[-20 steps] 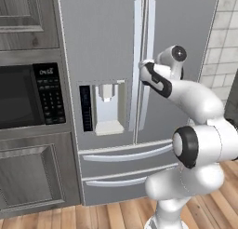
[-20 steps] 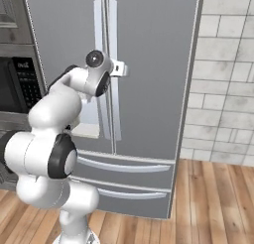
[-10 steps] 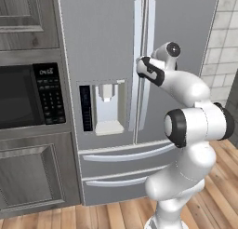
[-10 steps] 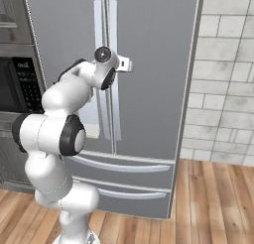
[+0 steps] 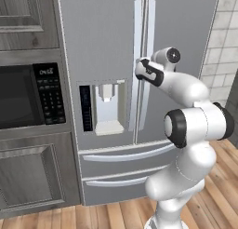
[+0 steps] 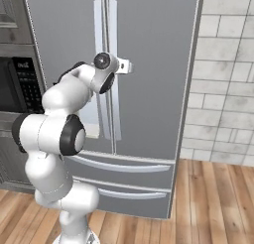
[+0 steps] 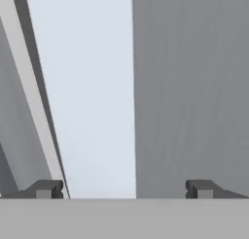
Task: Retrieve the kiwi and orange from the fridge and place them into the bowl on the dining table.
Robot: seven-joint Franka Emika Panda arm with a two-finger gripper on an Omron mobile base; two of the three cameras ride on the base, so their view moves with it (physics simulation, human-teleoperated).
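The arm has straightened upright; its released fingers [image 7: 44, 188] apparently straddle the smooth pale handle [image 5: 149, 60] of the closed grey-silver fridge [image 5: 102, 46].

the wooden plank floor [image 5: 218, 200] runs under everything here. the fridge [image 5: 111, 42] stands on it, doors shut, both lower drawers closed. just left of the fridge, the grey wood-panelled cabinet [image 5: 32, 181] with the built-in microwave [image 5: 28, 95] also rises from the floor.
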